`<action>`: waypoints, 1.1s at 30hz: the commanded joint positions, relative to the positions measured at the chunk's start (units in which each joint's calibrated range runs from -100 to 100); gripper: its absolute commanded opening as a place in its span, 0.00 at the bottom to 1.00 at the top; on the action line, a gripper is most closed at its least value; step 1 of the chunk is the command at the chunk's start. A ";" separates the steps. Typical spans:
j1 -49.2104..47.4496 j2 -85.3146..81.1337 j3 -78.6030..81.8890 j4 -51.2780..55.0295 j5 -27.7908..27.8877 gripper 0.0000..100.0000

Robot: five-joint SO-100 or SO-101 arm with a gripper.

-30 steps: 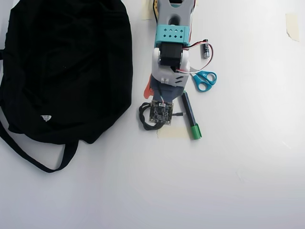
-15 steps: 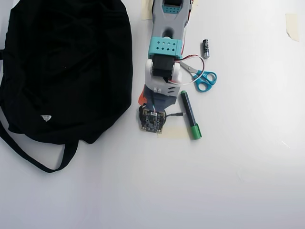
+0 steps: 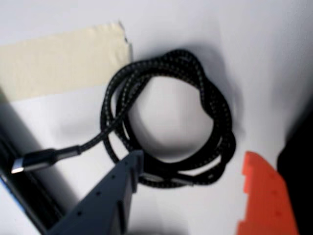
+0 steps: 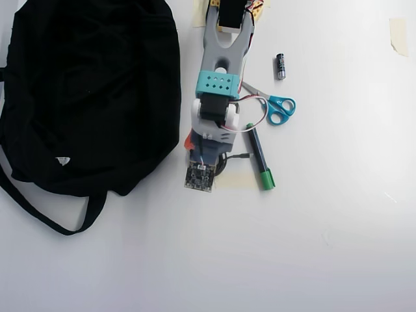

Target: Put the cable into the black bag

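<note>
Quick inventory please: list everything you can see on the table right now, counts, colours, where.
cable: 1, black braided coil, under the tool beside the tape, plug end toward the marker
black bag: 1, black, left in the overhead view, strap trailing below
marker: 1, dark with green cap, right of the arm
scissors: 1, blue handles, upper right of the arm
battery: 1, dark, above the scissors
tape: several beige pieces; one beside the coil
table: 1, white
arm: 1, grey and teal
tool: 1, grey and orange fingers, open astride the coil's near edge

Bare white table lies open below; the green-capped black marker and blue-handled scissors crowd the arm's right in the overhead view.
</note>
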 commanded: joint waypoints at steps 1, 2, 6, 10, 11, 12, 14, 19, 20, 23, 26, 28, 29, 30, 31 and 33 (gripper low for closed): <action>1.08 0.44 -4.18 -0.92 0.32 0.26; 1.30 0.94 -4.36 -0.92 0.32 0.26; 1.98 2.93 -4.45 -0.92 0.32 0.26; 2.50 5.75 -4.45 -0.92 0.32 0.26; 2.57 6.33 -4.45 -0.92 0.32 0.26; 2.57 6.66 -4.45 -0.92 0.32 0.26; 2.57 7.00 -4.45 -0.92 0.32 0.26; 2.57 7.00 -3.73 -4.28 0.32 0.26; 2.57 7.08 -3.73 -5.14 0.32 0.26; 2.57 7.91 -4.00 -5.66 0.32 0.26; 2.50 8.24 -4.18 -5.66 0.32 0.26; 2.50 8.24 -4.18 -5.66 0.32 0.26; 2.50 8.24 -4.18 -5.66 0.32 0.26; 2.50 8.24 -4.09 -5.66 0.32 0.26; 2.50 8.24 -4.00 -5.66 0.32 0.26; 2.50 8.24 -3.82 -5.57 0.32 0.26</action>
